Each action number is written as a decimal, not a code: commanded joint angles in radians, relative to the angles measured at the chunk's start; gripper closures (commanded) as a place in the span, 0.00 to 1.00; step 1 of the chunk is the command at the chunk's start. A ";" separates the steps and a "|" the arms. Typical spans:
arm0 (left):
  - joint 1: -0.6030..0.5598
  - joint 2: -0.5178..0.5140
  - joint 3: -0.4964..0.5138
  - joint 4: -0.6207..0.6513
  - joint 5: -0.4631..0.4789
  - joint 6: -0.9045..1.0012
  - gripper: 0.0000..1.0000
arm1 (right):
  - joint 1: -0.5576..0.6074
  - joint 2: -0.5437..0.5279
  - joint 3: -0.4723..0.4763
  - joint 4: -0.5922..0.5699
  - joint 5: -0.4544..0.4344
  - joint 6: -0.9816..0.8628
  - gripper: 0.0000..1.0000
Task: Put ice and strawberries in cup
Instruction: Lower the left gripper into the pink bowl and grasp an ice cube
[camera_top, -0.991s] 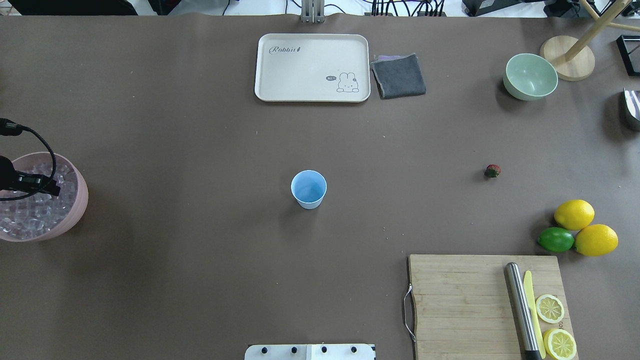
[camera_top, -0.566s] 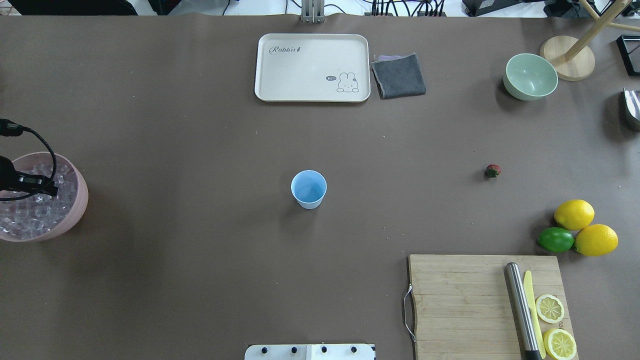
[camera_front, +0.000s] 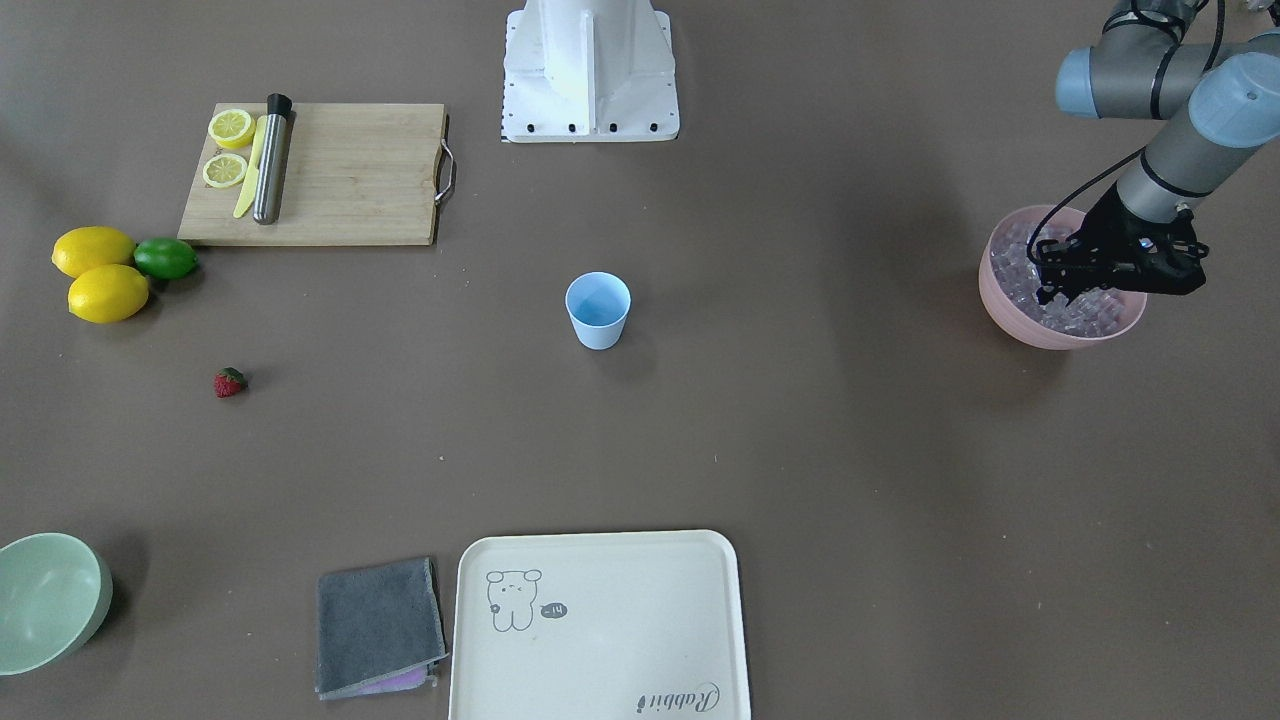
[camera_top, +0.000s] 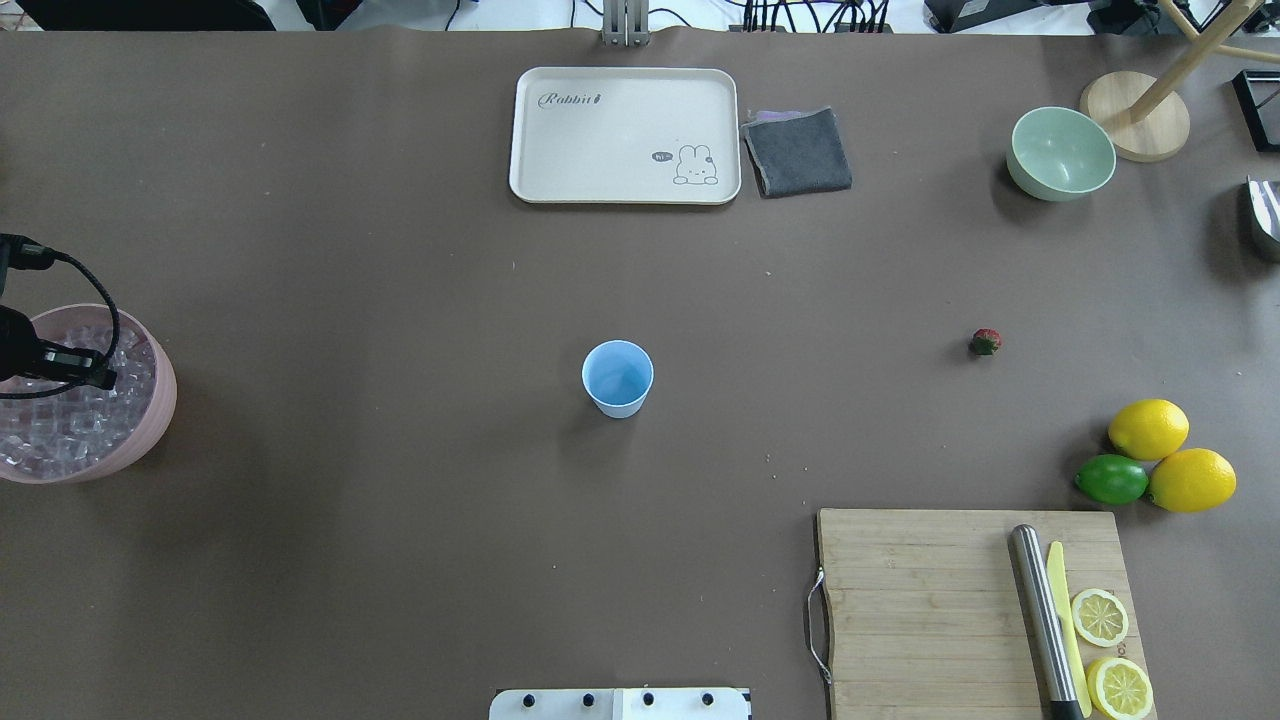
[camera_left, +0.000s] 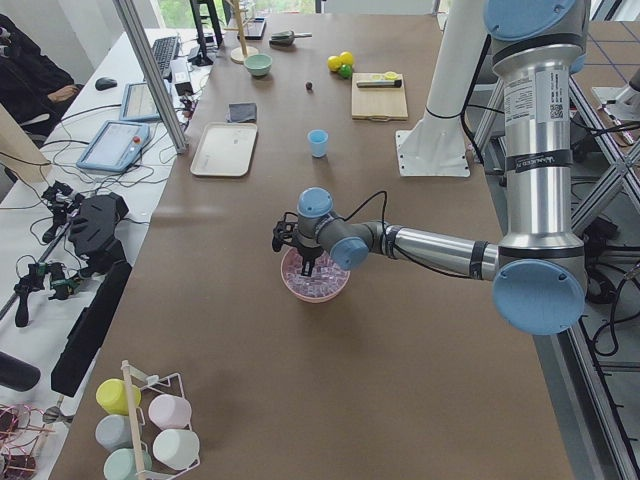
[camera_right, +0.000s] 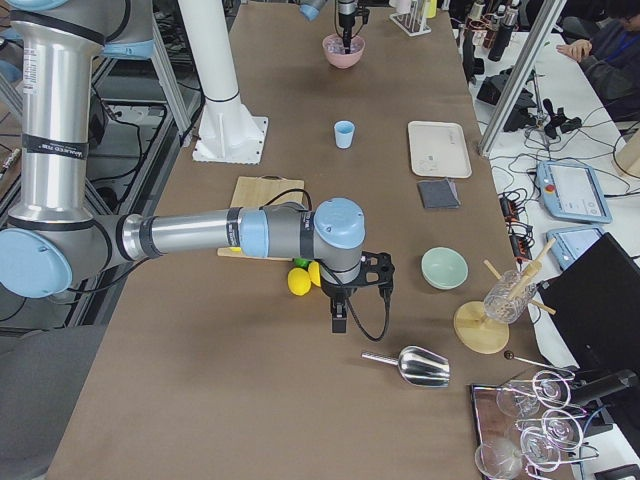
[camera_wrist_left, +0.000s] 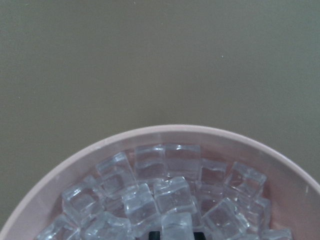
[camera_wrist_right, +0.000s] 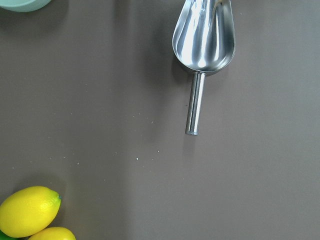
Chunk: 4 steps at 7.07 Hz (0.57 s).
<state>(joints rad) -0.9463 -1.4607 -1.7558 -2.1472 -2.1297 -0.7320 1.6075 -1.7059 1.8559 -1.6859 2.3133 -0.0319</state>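
Our left gripper (camera_front: 1058, 285) hangs tip-down in the pink bowl (camera_front: 1040, 335), its fingers sunk among the ice (camera_wrist_left: 172, 195). In the left wrist view one cube sits between two dark fingertips at the bottom edge, but we cannot tell whether the fingers have clamped on it or only flank it.

The cubes are slick, glassy and packed tight. If we lift with a shallow or off-centre hold, we judge the cube could squirt out. It could also drag a neighbour up and drop it on the table.

Taking the overhead view as our dial, with the cup (camera_top: 618, 380) at the centre, the bowl lies far out at 9 o'clock. That makes a long carry, and a weak pinch may fail on the way. The cup is upright, empty, light and narrow. A low approach could tip it, and a high release could bounce the cube off its rim.

The strawberry (camera_top: 985, 342) lies alone far out at 3 o'clock. Our right gripper (camera_right: 340, 318) hovers beyond it, near the lemons and a metal scoop (camera_wrist_right: 204, 35). We cannot tell whether it is parted or closed.
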 joint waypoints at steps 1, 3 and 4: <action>-0.029 0.002 -0.002 0.004 -0.006 0.069 1.00 | 0.000 0.000 -0.001 0.000 0.000 0.000 0.00; -0.128 0.006 -0.005 0.020 -0.093 0.172 1.00 | 0.000 -0.001 -0.001 0.002 0.002 0.001 0.00; -0.190 0.006 -0.013 0.020 -0.155 0.213 1.00 | 0.000 -0.001 0.000 0.002 0.002 0.001 0.00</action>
<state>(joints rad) -1.0659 -1.4554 -1.7622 -2.1301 -2.2169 -0.5724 1.6076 -1.7071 1.8548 -1.6848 2.3142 -0.0312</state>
